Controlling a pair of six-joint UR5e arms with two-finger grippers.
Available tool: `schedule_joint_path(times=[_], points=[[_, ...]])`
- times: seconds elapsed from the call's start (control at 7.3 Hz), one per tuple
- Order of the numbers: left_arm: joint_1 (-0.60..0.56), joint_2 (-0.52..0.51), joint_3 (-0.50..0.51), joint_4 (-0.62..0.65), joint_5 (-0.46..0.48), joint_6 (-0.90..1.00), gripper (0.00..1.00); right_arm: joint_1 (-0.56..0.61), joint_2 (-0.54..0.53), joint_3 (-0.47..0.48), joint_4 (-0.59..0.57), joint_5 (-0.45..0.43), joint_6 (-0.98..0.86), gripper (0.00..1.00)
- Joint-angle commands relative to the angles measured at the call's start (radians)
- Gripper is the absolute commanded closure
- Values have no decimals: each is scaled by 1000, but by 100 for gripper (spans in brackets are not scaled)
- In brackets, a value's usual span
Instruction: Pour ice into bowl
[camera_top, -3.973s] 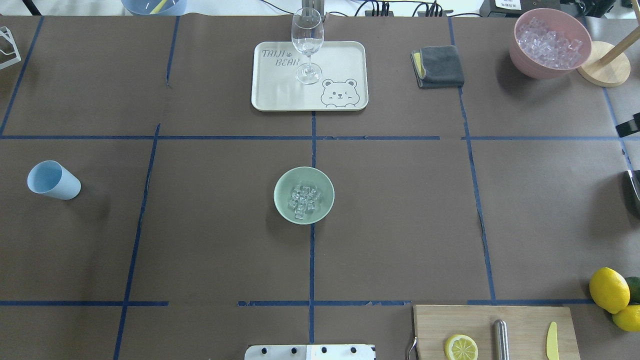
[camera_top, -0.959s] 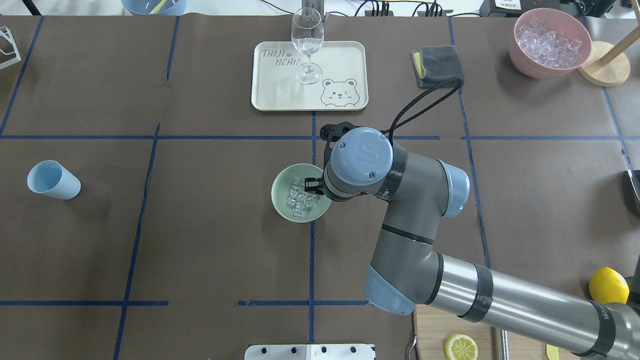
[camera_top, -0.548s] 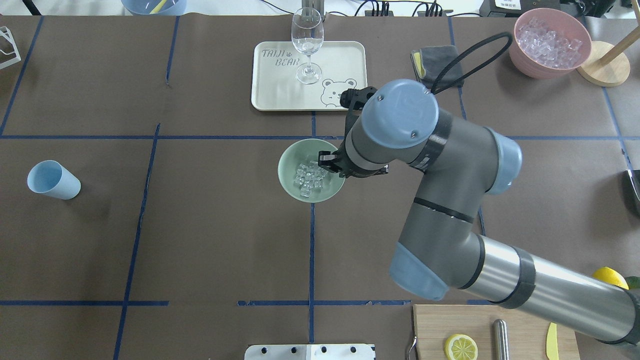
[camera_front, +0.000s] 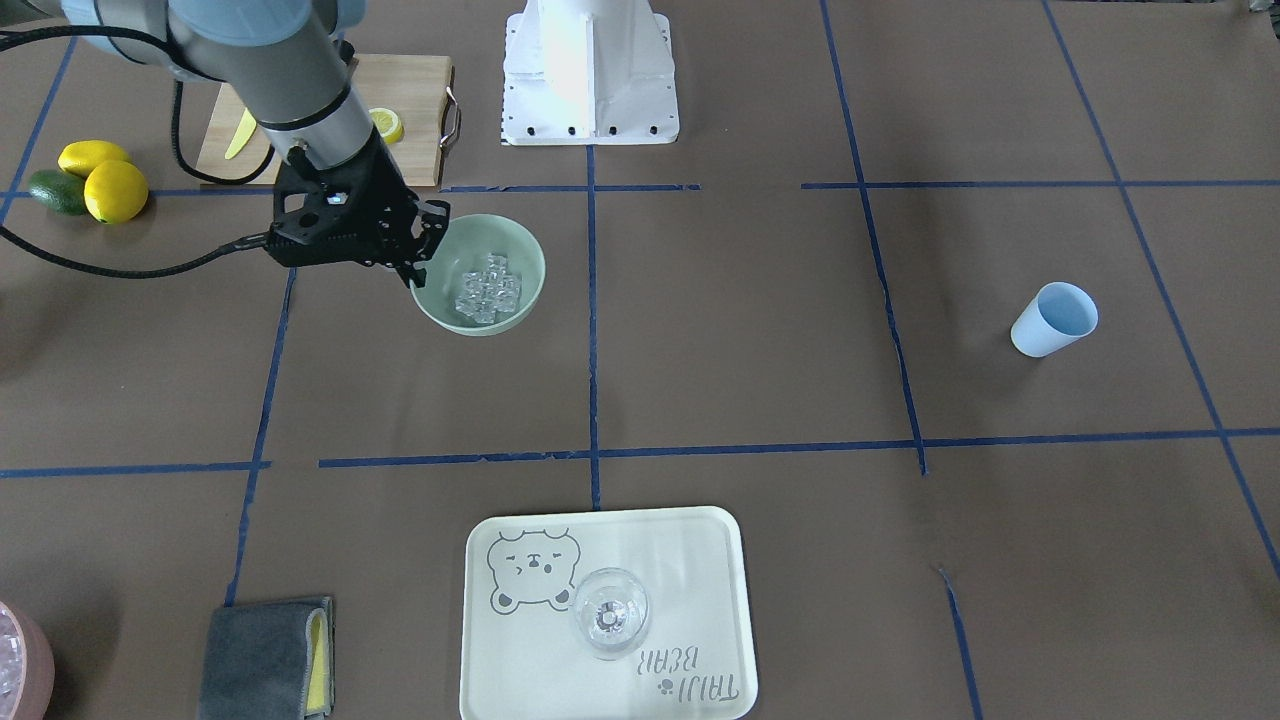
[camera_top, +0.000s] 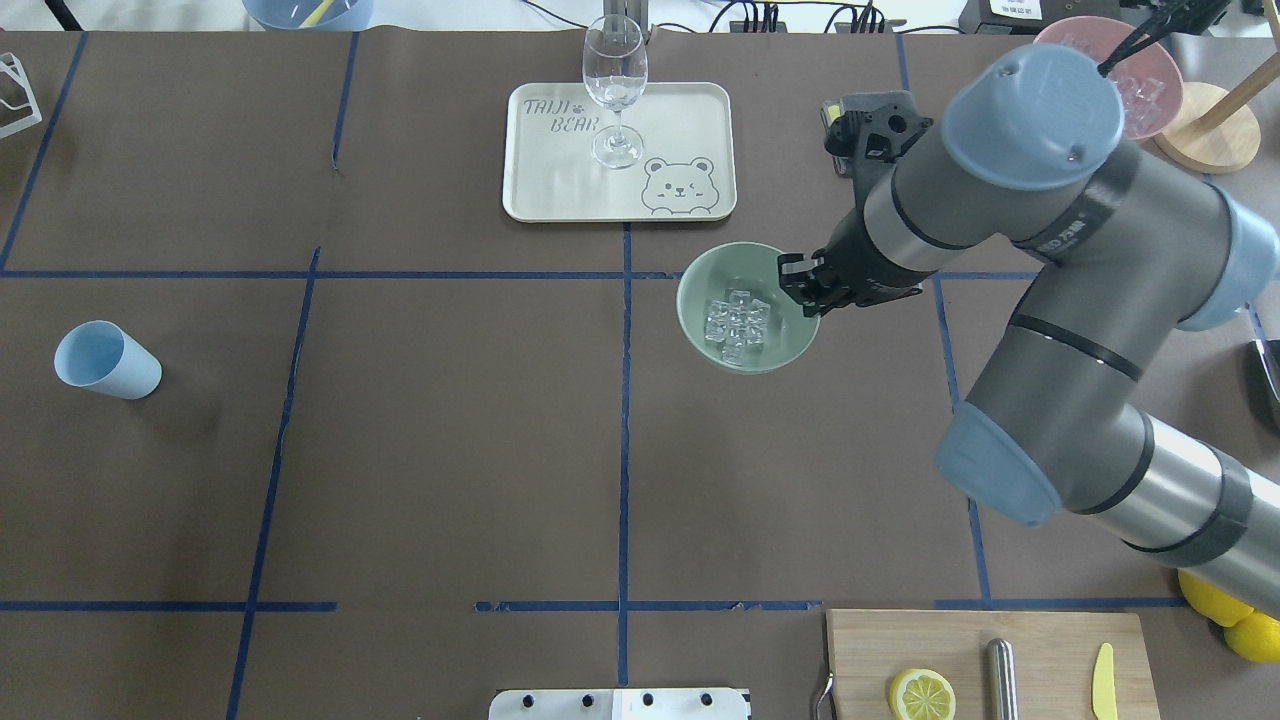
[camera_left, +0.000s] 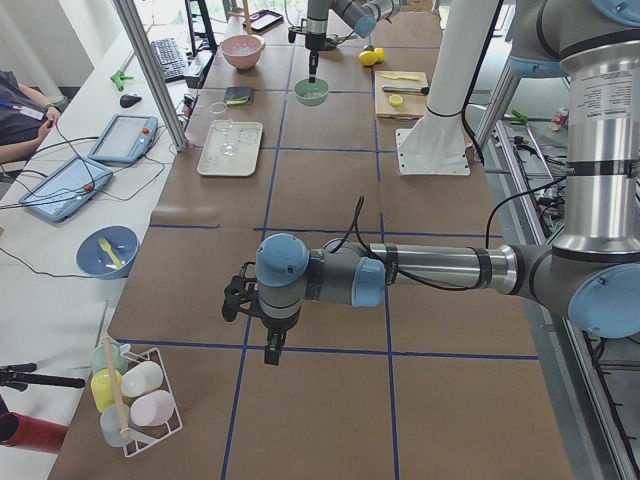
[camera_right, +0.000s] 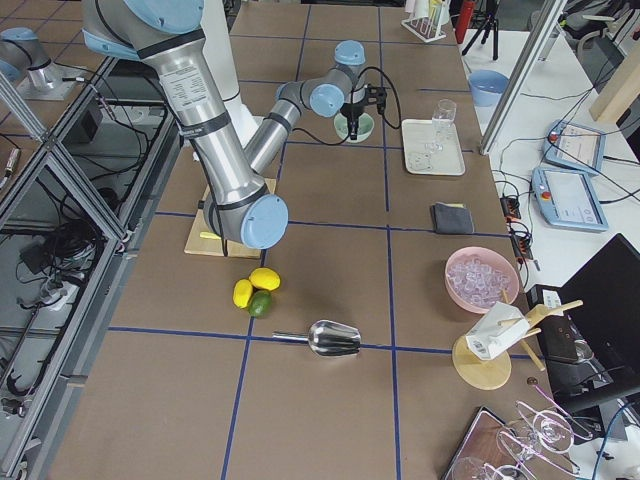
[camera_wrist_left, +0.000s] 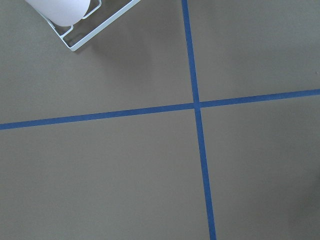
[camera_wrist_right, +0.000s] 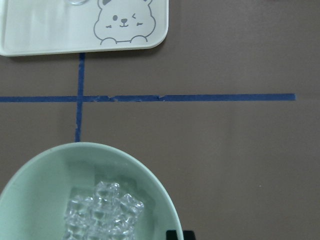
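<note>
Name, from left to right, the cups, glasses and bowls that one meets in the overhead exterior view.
light blue cup → blue bowl at the far edge → wine glass → mint-green bowl holding the ice → pink container, partly hidden.

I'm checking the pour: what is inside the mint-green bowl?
Clear ice cubes lie piled at the bottom of the bowl. The right end effector clamps the rim, hiding a bit of inner wall.

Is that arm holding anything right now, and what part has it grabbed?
Yes. The right gripper pinches the bowl by its rim, on the side facing the arm, with the ice resting inside.
</note>
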Motion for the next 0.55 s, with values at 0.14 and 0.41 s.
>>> schedule_joint_path(times=[0.14,0.41], points=[[1,-1,0,-2,-21,0,0,149,-319,2,248,137,-251,100],[1,-1,0,-2,-21,2,0,222,-499,-33,381,168,-405,100]])
